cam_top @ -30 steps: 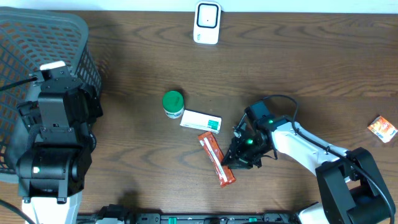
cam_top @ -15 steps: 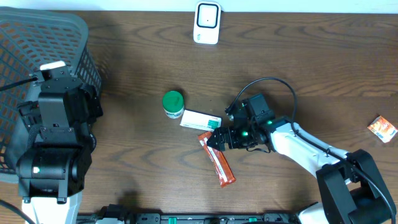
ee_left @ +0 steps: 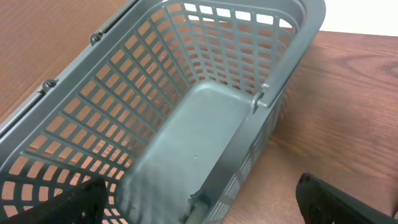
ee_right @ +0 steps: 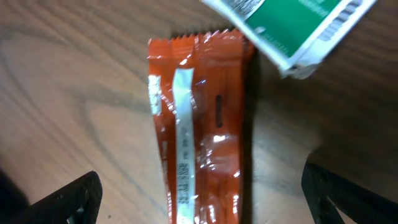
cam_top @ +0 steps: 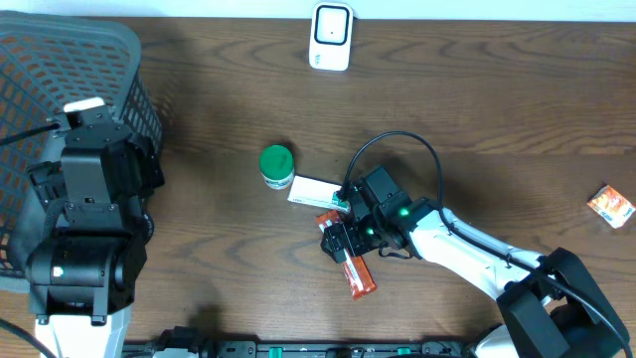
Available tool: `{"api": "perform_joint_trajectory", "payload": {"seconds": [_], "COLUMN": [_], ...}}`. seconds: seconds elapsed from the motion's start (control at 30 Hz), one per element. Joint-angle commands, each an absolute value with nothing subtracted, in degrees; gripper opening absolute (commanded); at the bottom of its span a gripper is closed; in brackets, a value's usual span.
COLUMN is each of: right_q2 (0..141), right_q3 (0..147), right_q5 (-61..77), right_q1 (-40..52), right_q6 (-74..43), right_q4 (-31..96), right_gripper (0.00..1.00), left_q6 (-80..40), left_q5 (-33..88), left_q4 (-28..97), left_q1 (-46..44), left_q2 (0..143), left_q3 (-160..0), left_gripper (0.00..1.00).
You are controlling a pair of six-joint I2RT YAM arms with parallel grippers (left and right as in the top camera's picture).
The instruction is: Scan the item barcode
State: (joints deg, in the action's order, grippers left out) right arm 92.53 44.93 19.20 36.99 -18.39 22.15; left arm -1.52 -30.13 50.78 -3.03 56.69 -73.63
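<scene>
right fingers [cam_top: 343, 244] found apart, poised over the bar [ee_right: 199, 124], one to each side of it, nothing gripped. left fingers [ee_left: 339, 200] likewise apart and idle above the basket [ee_left: 205, 124], holding nothing.

the bar lay flat on the worktop [cam_top: 219, 268], seam side up. its upper end sat just beside a corner of the box [ee_right: 292, 25]; i could not tell whether they touched. the jar [cam_top: 277, 166] stood near the box. the scanner [cam_top: 331, 37] stood well apart, at the far edge.

risks, in my judgement:
- the wrapper looked glossy and thin. fingers closing on it flat could skid off, or pinch foil alone and let the bar sag or drop.
- closing too near the upper end could catch the box corner and drag it along.
- i saw no barcode on the upturned face. if it sat underneath, the bar would need turning before the scanner could read it.
- the long carry to the scanner would give a weak grip time to slip.
</scene>
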Motion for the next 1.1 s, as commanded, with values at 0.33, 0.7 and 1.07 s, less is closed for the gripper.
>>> {"api": "perform_joint_trajectory", "payload": {"seconds": [0.33, 0.7, 1.07], "right_q2": [106.15, 106.13, 106.15], "right_q3": [45.12, 45.12, 45.12], "right_q5": [17.65, 18.31, 6.83], "right_q1": [38.72, 38.74, 40.45], "right_q6": [-19.68, -19.73, -24.67], "right_q4": [21.80, 31.05, 32.73], "right_gripper": [0.82, 0.81, 0.80], "left_q6": [-1.83, -1.80, -1.83], "left_q5": [-30.61, -30.61, -30.61], "left_q4": [50.76, 50.76, 50.76], "left_q1": [-2.70, -2.70, -2.70], "left_q2": [56.49, 56.49, 56.49], "left_q3": [-73.30, -73.30, -73.30], "left_gripper": [0.96, 0.96, 0.96]}}
